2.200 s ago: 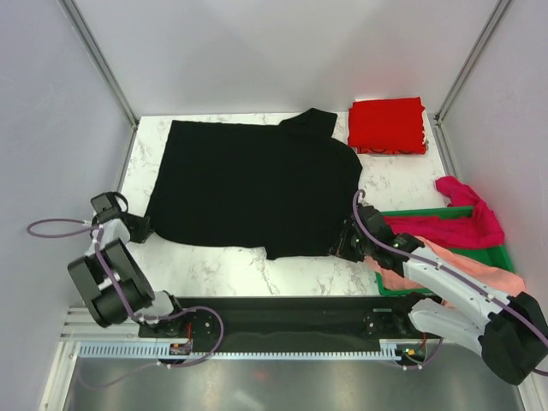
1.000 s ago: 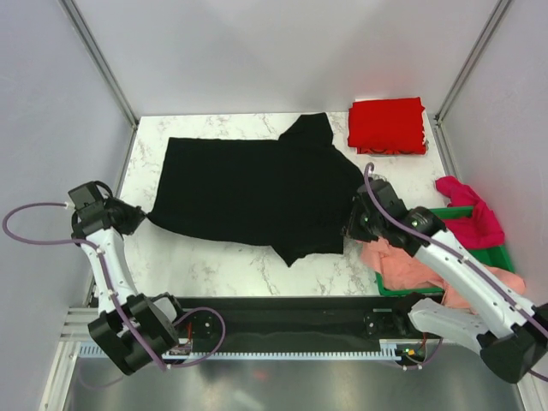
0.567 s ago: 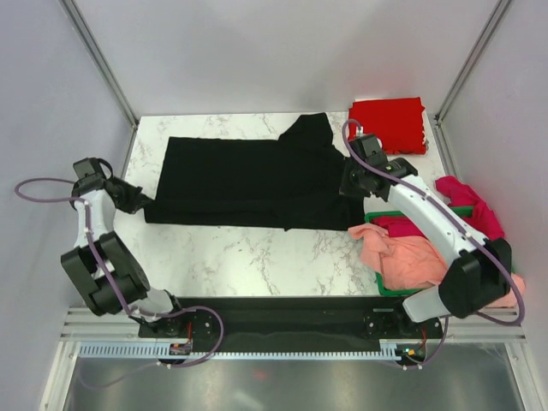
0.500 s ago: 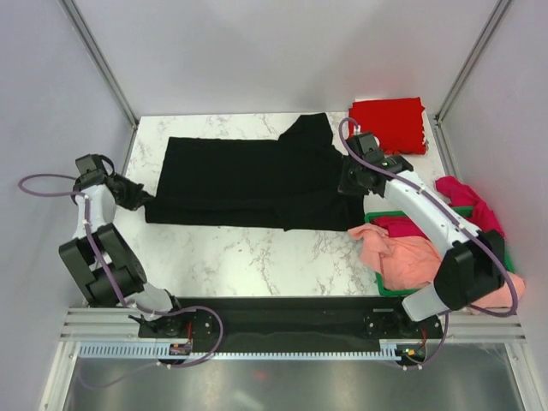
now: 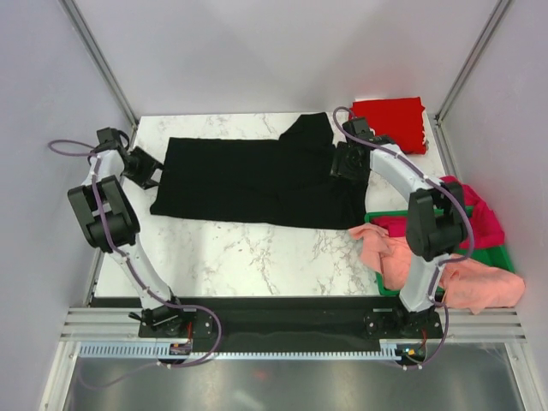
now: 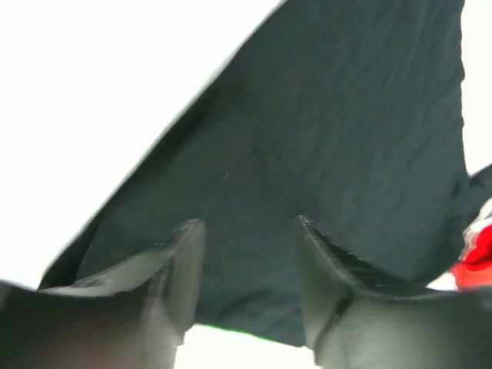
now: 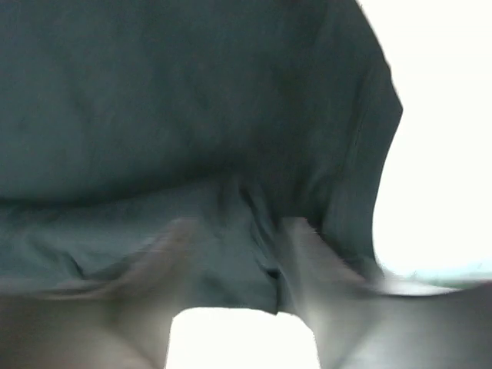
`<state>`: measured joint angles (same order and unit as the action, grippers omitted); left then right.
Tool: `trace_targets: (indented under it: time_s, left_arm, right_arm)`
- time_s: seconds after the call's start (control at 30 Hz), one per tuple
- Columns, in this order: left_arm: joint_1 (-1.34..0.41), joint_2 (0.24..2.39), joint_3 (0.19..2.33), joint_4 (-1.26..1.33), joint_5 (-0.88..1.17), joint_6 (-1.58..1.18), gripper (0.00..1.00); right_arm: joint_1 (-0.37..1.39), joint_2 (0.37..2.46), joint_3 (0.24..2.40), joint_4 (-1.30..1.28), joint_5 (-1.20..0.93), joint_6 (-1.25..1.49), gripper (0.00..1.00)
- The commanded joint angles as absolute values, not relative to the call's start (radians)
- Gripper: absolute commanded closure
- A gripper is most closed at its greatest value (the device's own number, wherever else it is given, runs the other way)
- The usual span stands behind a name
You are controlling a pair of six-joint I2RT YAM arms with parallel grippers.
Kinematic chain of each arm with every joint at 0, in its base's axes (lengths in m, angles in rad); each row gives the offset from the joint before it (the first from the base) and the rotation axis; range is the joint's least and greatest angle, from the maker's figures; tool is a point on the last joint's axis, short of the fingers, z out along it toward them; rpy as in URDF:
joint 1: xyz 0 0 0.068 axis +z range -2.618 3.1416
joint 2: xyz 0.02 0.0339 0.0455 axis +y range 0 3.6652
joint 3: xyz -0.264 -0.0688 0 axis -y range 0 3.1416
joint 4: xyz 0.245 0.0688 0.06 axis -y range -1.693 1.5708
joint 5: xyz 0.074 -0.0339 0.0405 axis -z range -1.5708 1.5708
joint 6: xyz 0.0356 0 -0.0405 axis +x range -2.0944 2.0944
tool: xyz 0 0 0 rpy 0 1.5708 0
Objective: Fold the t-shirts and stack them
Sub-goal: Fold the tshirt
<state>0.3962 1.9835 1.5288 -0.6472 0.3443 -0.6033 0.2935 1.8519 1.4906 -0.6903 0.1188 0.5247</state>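
Note:
The black t-shirt (image 5: 257, 178) lies on the marble table (image 5: 257, 248), its near third folded over lengthwise, with one sleeve poking out at the back. My left gripper (image 5: 147, 168) hovers at its left end and my right gripper (image 5: 341, 164) at its right end. In the left wrist view the left gripper (image 6: 250, 231) stands open over the dark cloth (image 6: 323, 138), holding nothing. The right gripper (image 7: 238, 242) is blurred, but its fingers are apart above the cloth (image 7: 154, 100). A folded bright red t-shirt (image 5: 390, 125) sits at the back right.
A green bin (image 5: 495, 257) stands at the right edge with a salmon-pink t-shirt (image 5: 409, 255) and a magenta t-shirt (image 5: 476, 214) spilling out of it. White walls and metal posts enclose the table on three sides.
Both grippers carried the near hem of the black t-shirt toward the back, folding about a third of it over. Both have now opened and let the cloth go.

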Motion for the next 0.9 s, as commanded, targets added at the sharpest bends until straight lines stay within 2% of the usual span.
trace_targets:
  time_s: [0.0,0.03,0.1,0.17,0.27,0.37,0.47,0.67,0.77,0.87]
  left_arm:
    - [0.371,2.005,1.648,-0.755,0.327,-0.541,0.34]
    - [0.371,1.967,1.628,-0.747,0.29,-0.545,0.23]
    - [0.374,1.857,1.559,-0.735,0.256,-0.535,0.19]
    - [0.377,1.754,1.49,-0.716,0.222,-0.538,0.19]
    - [0.379,1.653,1.282,-0.641,0.236,-0.567,0.21]
    - [0.379,1.606,1.121,-0.549,0.261,-0.594,0.23]
    - [0.38,1.586,1.019,-0.485,0.311,-0.598,0.27]
    - [0.38,1.56,0.96,-0.46,0.333,-0.561,0.3]
    - [0.382,1.54,0.956,-0.459,0.324,-0.555,0.3]
    - [0.382,1.534,0.954,-0.46,0.33,-0.552,0.3]
  right_arm:
    - [0.238,1.945,1.622,-0.687,0.095,0.492,0.18]
    - [0.233,1.937,1.634,-0.693,0.091,0.486,0.12]
    - [0.235,1.841,1.591,-0.666,0.081,0.494,0.1]
    - [0.236,1.713,1.525,-0.632,0.023,0.521,0.11]
    - [0.245,1.568,1.267,-0.524,-0.099,0.606,0.14]
    - [0.249,1.494,1.027,-0.371,-0.223,0.681,0.19]
    - [0.247,1.521,0.866,-0.243,-0.291,0.713,0.22]
    - [0.236,1.526,0.769,-0.262,-0.183,0.709,0.24]
    - [0.229,1.519,0.759,-0.342,-0.007,0.73,0.25]
    - [0.212,1.497,0.701,-0.347,0.057,0.774,0.25]
